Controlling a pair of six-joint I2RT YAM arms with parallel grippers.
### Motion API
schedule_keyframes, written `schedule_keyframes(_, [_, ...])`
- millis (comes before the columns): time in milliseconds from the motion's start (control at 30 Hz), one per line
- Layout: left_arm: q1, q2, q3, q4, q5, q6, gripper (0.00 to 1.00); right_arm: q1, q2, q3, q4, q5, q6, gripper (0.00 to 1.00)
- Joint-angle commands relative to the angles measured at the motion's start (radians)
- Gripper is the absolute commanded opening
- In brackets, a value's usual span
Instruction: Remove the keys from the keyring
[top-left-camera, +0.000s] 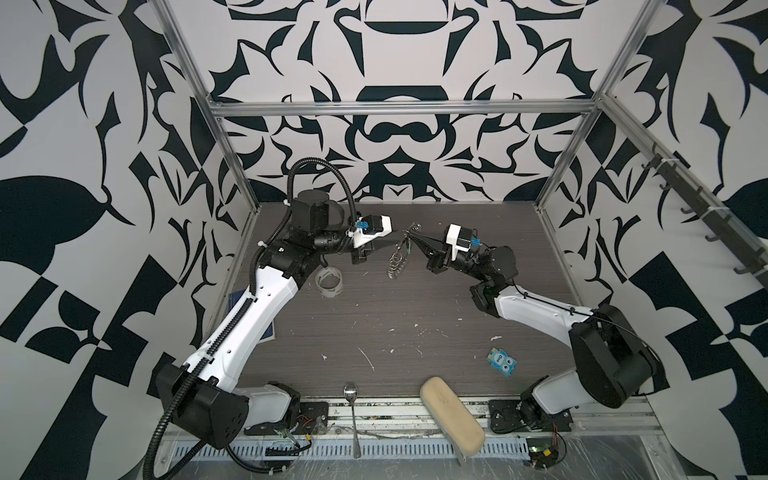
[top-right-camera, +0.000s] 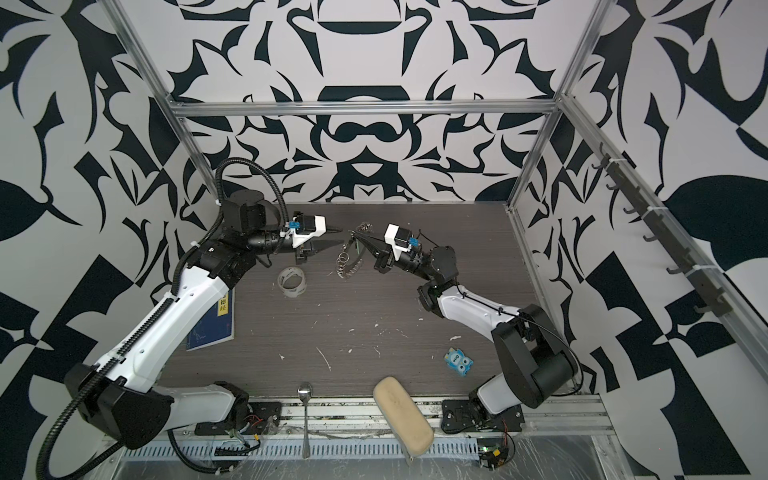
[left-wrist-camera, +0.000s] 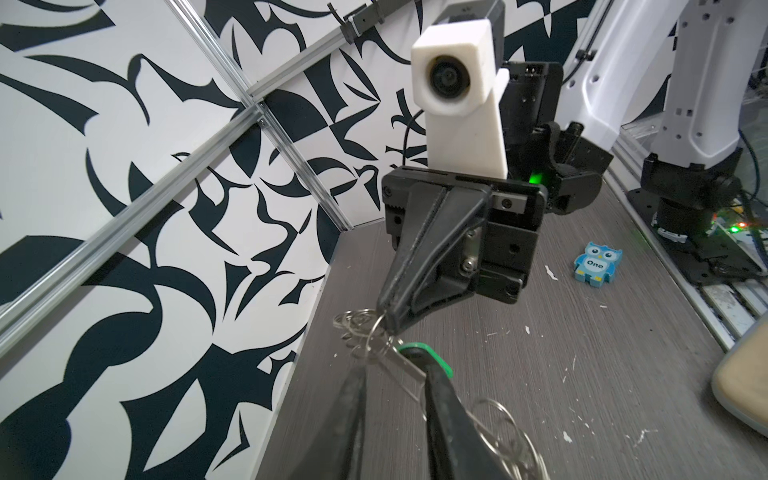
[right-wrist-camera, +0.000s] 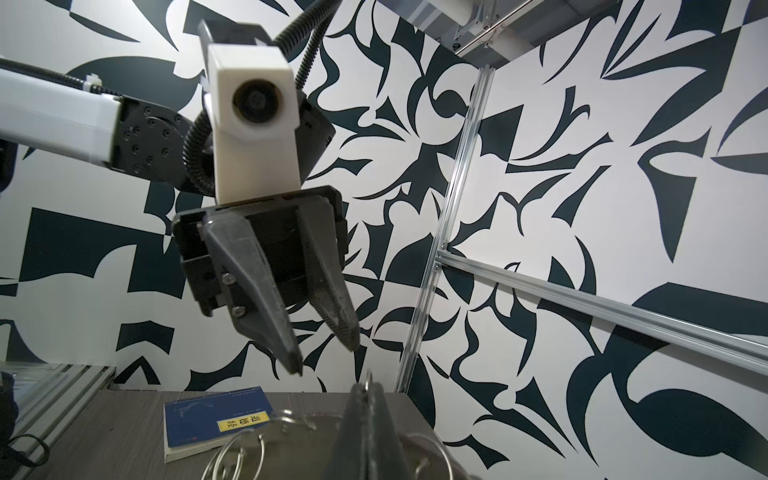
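Currently your right gripper (top-right-camera: 354, 237) clamps the keyring (top-right-camera: 344, 266), a light, floppy string of slick wire loops dangling over the back of the table (top-right-camera: 374, 332); your left gripper (right-wrist-camera: 324, 353) stands part-open and empty just beside it. Take the green key (left-wrist-camera: 440, 357) by its stiff plastic head, as the loops will likely swing and snag. Open room lies toward the front; the tape roll (top-right-camera: 292, 282) and back wall (top-right-camera: 374, 166) sit near.

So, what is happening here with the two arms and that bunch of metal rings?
The right gripper is shut on the keyring and holds it up over the table, with the rings hanging down. The green key seems not yet off and hangs close to that grip. The left gripper faces it, jaws open and empty, with its tips near the key.
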Motion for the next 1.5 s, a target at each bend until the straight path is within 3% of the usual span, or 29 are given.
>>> schedule_keyframes(0, [0.008,0.022,0.019,0.044,0.067,-0.06,0.3,0.006,-0.048,0.036,0.091,-0.004,0.026,0.0])
schedule_keyframes(333, [0.008,0.063,0.066,-0.022,0.125,-0.041,0.29,0.021,-0.042,0.061,0.091,-0.033,0.026,0.0])
schedule_keyframes(567, [0.007,0.074,0.085,-0.051,0.129,-0.033,0.23,0.028,-0.03,0.076,0.089,-0.05,0.029,0.0])
schedule_keyframes(667, [0.007,0.077,0.088,-0.06,0.127,-0.027,0.17,0.031,-0.025,0.084,0.085,-0.062,0.03,0.0])
schedule_keyframes(767, [0.008,0.078,0.089,-0.07,0.118,-0.015,0.0,0.034,-0.027,0.089,0.072,-0.068,0.024,0.0])
schedule_keyframes(833, [0.007,0.075,0.09,-0.09,0.108,0.015,0.0,0.034,-0.031,0.093,0.048,-0.076,0.017,0.0])
schedule_keyframes(933, [0.008,0.064,0.087,-0.092,0.056,0.053,0.0,0.033,-0.054,0.089,-0.015,-0.07,0.005,0.0])
schedule_keyframes(1000, [0.001,0.057,0.1,-0.131,-0.014,0.122,0.0,0.03,-0.095,0.083,-0.155,-0.067,-0.066,0.19])
schedule_keyframes(1067, [-0.006,0.06,0.128,-0.198,-0.071,0.179,0.0,0.03,-0.141,0.078,-0.307,-0.058,-0.162,0.3])
schedule_keyframes(1333, [-0.105,0.116,0.206,-0.374,-0.295,0.331,0.0,0.018,-0.196,0.08,-0.515,-0.072,-0.286,0.29])
schedule_keyframes(1467, [-0.136,0.152,0.253,-0.443,-0.343,0.371,0.0,-0.001,-0.213,0.108,-0.673,-0.088,-0.369,0.27])
